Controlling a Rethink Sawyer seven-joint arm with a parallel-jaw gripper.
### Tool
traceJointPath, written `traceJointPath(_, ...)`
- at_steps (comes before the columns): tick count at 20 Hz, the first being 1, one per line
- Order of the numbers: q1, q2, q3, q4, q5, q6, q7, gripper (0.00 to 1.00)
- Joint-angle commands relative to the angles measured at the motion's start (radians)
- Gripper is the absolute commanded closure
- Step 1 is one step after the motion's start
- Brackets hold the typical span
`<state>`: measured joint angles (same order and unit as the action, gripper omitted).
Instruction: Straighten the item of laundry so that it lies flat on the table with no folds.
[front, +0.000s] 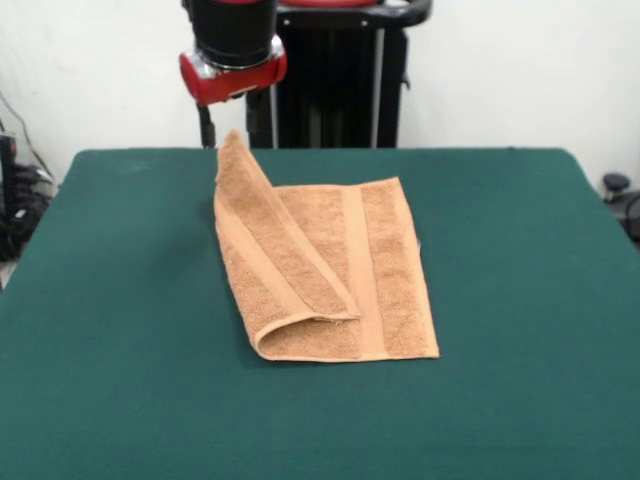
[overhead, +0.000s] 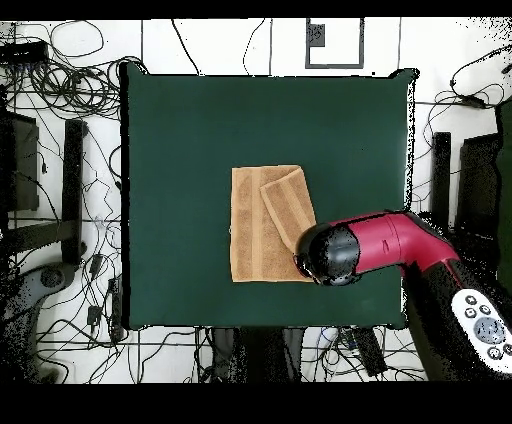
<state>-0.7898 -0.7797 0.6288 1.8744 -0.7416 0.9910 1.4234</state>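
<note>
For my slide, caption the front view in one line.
Sawyer's open claw is at one raised corner of the orange-tan towel, with a folded flap over the dark green table.

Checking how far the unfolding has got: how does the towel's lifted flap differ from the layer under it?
The lifted flap rises to a raised corner below the arm's head; the bottom layer lies flat on the table. The flap looks narrower and slanted, the bottom layer wider and straighter. Both are the same orange-tan terry with a woven band.
</note>
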Motion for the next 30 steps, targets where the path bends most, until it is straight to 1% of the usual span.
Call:
traceJointPath(1, 0.047, 0.069, 0.035, 0.076, -0.040, -0.084, -0.092, 0.00)
traceJointPath(11, 0.057, 0.077, 0.022, 0.077, -0.060, -0.100, -0.073, 0.00)
traceJointPath(17, 0.070, 0.111, 0.003, 0.063, -0.087, -0.115, -0.066, 0.00)
traceJointPath(30, 0.072, 0.151, -0.014, 0.055, -0.119, -0.146, -0.058, 0.00)
